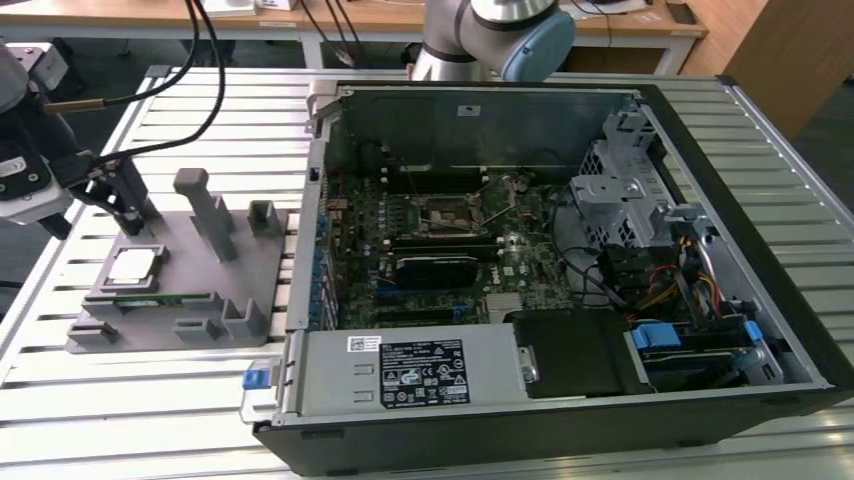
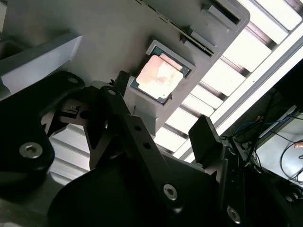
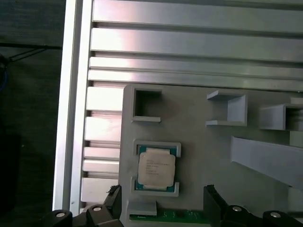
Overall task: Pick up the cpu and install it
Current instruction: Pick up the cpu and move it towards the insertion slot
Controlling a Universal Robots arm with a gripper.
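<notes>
While pale silver-topped square cpu (image 3: 156, 169) sits in grey plastic fixture (image 3: 199, 151) pocket, black gripper (image 3: 162, 193) hangs above w/ fingers (image 3: 210, 198) wide, empty. Step: pre-grasp approach, est. Grasp req. fingers straddling chip edges squarely.

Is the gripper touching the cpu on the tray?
Apart. In the first wrist view the open gripper has its fingers wide of the cpu, with grey tray showing between each finger and the chip.
</notes>
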